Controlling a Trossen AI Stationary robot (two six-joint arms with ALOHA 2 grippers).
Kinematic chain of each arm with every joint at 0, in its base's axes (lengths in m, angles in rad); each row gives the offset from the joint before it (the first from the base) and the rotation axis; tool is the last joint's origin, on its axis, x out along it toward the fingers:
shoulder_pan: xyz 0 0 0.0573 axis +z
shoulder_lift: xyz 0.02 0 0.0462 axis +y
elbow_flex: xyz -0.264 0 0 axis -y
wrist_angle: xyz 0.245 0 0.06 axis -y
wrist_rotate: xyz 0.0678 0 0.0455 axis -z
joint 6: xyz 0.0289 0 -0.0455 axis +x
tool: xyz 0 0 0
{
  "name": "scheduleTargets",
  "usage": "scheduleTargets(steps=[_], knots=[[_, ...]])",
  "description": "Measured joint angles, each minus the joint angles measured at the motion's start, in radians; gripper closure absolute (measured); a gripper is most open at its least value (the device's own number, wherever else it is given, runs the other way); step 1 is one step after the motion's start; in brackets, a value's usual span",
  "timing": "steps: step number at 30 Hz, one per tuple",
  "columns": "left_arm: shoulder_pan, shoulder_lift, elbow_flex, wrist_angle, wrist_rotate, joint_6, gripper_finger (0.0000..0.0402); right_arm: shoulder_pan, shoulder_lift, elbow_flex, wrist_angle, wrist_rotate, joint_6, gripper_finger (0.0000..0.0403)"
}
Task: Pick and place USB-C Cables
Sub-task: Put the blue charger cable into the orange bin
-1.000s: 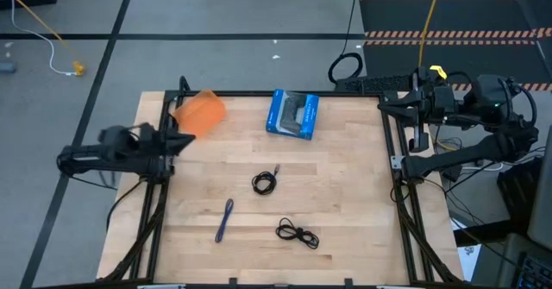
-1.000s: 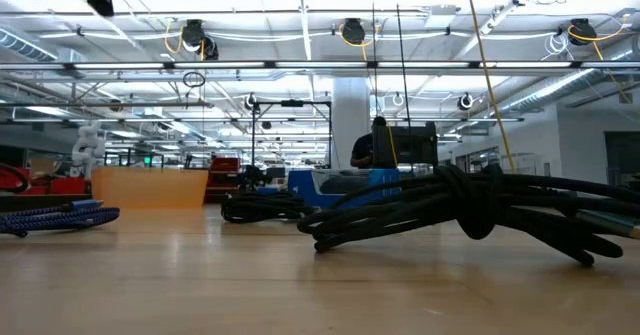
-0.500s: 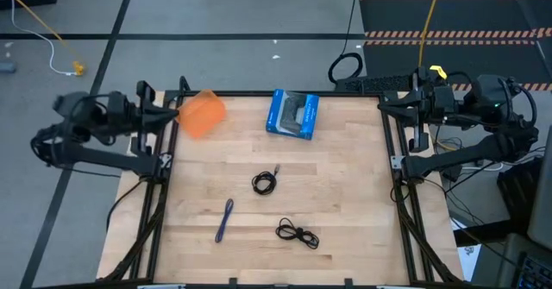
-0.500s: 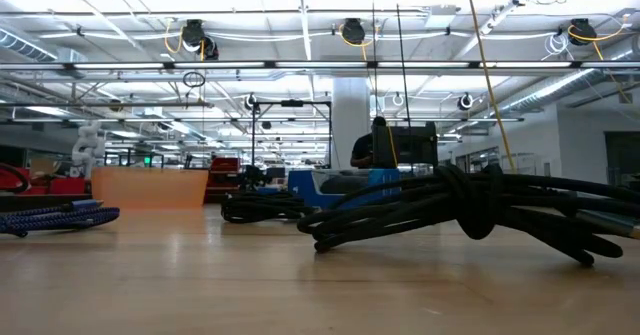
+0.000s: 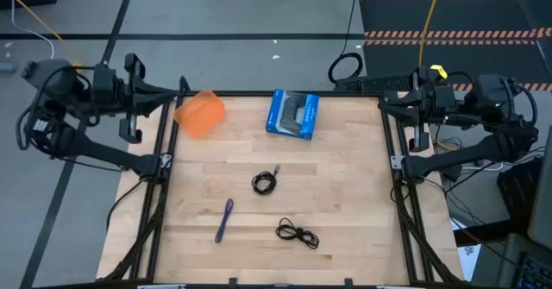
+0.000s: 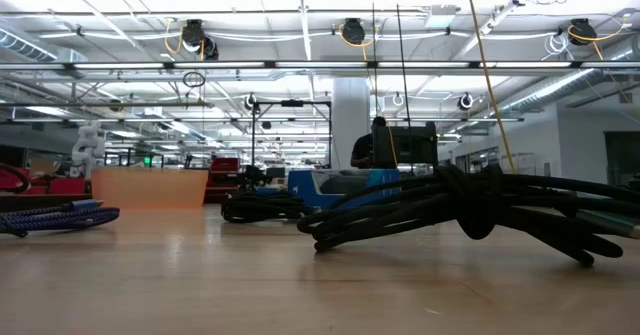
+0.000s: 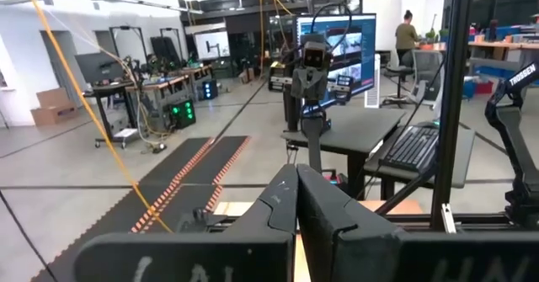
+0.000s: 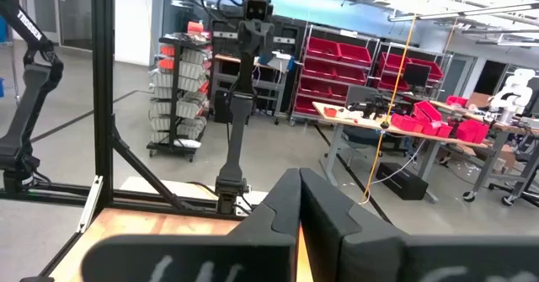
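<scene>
Three USB-C cables lie flat on the wooden table [image 5: 345,194]: a black coiled one [image 5: 265,182] at the middle, a second black one [image 5: 297,234] toward the near edge, and a blue-purple straight bundle [image 5: 224,219] to its left. In the low view they show as the blue-purple bundle [image 6: 55,217], the farther black coil [image 6: 265,207] and the nearer black cable [image 6: 470,215]. My left gripper [image 5: 169,93] [image 7: 296,171] is shut and empty at the table's far left corner. My right gripper [image 5: 385,108] [image 8: 299,174] is shut and empty at the far right corner.
A blue box [image 5: 293,114] lies at the far middle of the table. An orange container [image 5: 199,114] stands at the far left, close to my left gripper. A black frame [image 5: 390,151] runs around the table's edges. Bare wood lies between the cables.
My left gripper has drawn back from over the table's left edge, going up and toward the far left corner, still shut. My right arm and the cables have kept still.
</scene>
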Motion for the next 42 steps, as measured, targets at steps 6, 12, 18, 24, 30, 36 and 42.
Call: scheduleTargets(steps=[6,12,18,24,30,36,42], knots=[[0.0,0.038,0.053,-0.007,0.0,0.014,0.0396,0.0,0.0,0.0,0.0,0.0,0.0,0.0403],[0.0,0.039,0.053,-0.053,0.0,0.014,0.0396,0.0,0.0,0.0,0.0,0.0,0.0,0.0403],[0.0,0.039,0.052,-0.099,0.0,0.02,0.0396,0.0,0.0,0.0,0.0,0.0,0.0,0.0403],[0.0,0.046,0.052,-0.111,0.001,0.01,0.0396,0.0,0.0,0.0,0.0,0.0,0.0,0.0403],[0.0,0.071,0.052,-0.111,0.001,-0.009,0.0396,0.0,0.0,0.0,-0.001,0.0,0.0,0.0403],[0.0,0.111,0.052,-0.107,0.001,-0.004,0.0396,0.0,0.0,0.0,-0.011,0.0,0.0,0.0403],[0.0,0.173,0.052,-0.043,0.001,0.029,0.0396,0.0,0.0,0.0,-0.012,0.0,0.028,0.0403]])
